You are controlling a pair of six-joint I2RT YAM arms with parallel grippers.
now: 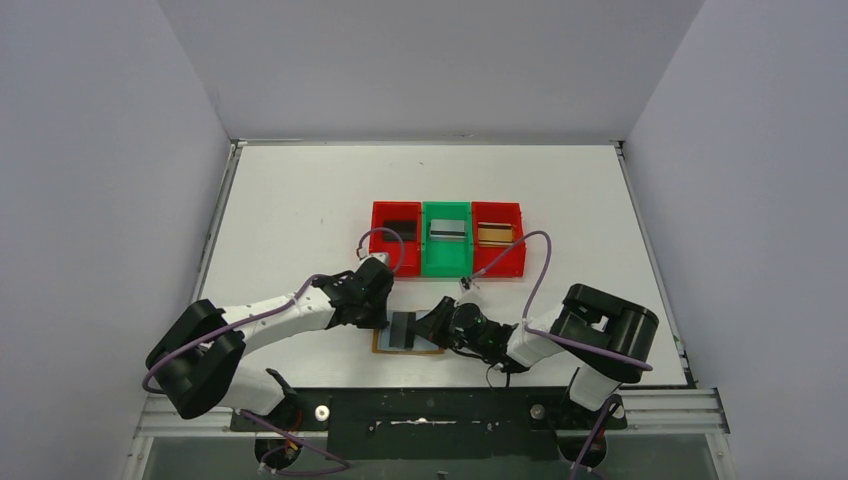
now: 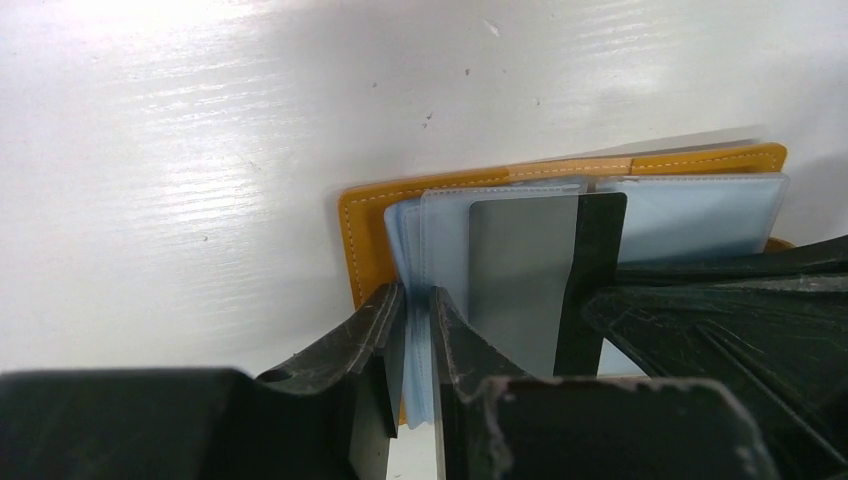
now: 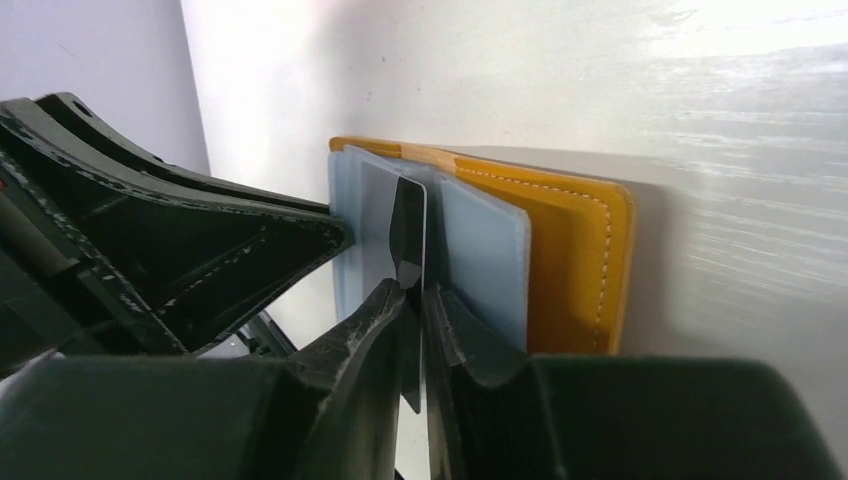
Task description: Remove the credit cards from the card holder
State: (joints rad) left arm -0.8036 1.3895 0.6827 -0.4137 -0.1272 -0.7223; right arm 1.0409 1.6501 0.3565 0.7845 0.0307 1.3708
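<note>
First, from above, the left pincer (image 1: 388, 321) and the right pincer (image 1: 433, 322) were nose to nose over the card holder (image 1: 408, 349). It lay open on the white table (image 1: 290, 220), right under their tips. Far beyond both pincers stood three bins in a row. The left red bin (image 1: 376, 240) held a black card (image 1: 399, 228). The green bin (image 1: 446, 262) held a silver card (image 1: 447, 230). The right red bin (image 1: 518, 252) held a gold card (image 1: 493, 234). From so high up, I could not tell how tightly the pincers were closed.

Next, in the left wrist view, the left pincer (image 2: 418, 300) was almost shut. Its two fingers pinched a thin pale blue pocket (image 2: 408, 250) of the card holder (image 2: 360, 235). Just to the right of its fingers was a grey card (image 2: 515, 270) with a black stripe, lying flat against the pockets. The right pincer's dark fingers (image 2: 720, 300) were on the far side of that card.

Last, in the right wrist view, the right pincer (image 3: 412, 290) was squeezed nearly shut on the grey card (image 3: 408, 230). The card showed only as a thin dark edge between its tips. Blue pockets stood on both sides of the tips, and the mustard cover (image 3: 575, 260) was off to the right. The left pincer's fingers (image 3: 220, 250) were on the left, touching the outer pocket.
</note>
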